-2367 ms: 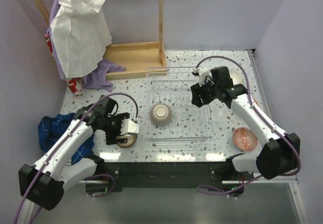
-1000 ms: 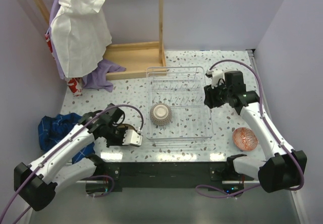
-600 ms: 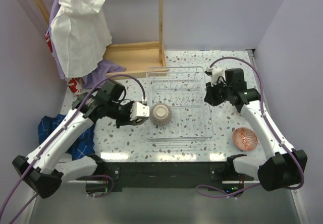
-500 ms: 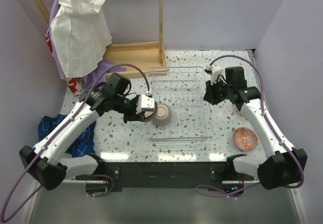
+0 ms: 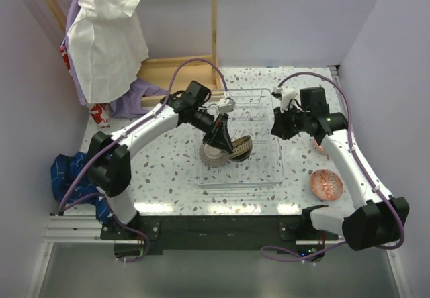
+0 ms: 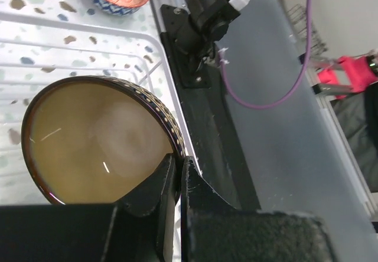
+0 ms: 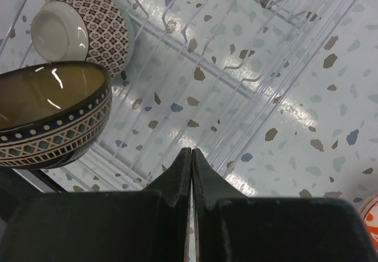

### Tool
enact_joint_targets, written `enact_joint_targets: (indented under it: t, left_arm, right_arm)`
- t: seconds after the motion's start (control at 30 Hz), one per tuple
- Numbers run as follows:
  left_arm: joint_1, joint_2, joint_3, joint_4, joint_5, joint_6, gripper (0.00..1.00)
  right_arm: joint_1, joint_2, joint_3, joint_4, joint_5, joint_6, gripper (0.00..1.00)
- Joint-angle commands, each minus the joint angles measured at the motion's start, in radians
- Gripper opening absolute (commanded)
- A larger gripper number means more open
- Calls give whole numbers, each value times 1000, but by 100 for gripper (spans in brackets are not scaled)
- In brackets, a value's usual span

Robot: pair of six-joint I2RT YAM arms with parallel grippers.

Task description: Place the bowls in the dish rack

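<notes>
Brown bowl (image 5: pixel 240 147) now over rack (image 5: pixel 269 177)

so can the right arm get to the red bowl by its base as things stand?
Probably yes. The red bowl sits alone on the table, outside the dish rack, nothing over it. The right gripper is empty, fingers shut; it would need to open and swing back.

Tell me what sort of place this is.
Likely a robot test cell staged as a kitchen counter: a speckled table boxed in by plain walls, a wire dish rack with bowls, and a wooden frame draped with cloth.
</notes>
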Motion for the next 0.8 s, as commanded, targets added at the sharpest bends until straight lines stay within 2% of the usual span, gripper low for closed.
enact_joint_targets:
  t: [0.0,0.13,0.27,0.33,0.37,0.43,0.53,0.77]
  left_arm:
    - [-40,52,55,211,233,-187,0]
    - [-63,147,66,235,285,-214,0]
    - [-80,251,124,138,340,-143,0]
    - [-84,339,206,-48,375,8,0]
    - [-87,374,245,-230,394,153,0]
    - [-92,457,314,-351,438,240,0]
    - [-93,462,271,-250,441,150,0]
    - [-92,504,279,-284,443,142,0]
  right_arm:
    - [-3,-31,-6,-76,14,-59,0]
    - [-1,-23,-12,-132,-35,-111,0]
    - [29,-30,-21,-183,-67,-156,0]
    - [69,-44,-39,-188,-61,-182,0]
    - [81,-60,-45,-189,-61,-188,0]
    - [117,-70,-68,-191,-75,-208,0]
    - [167,-78,-99,-186,-72,-212,0]
    - [189,-52,-138,-136,-92,-199,0]
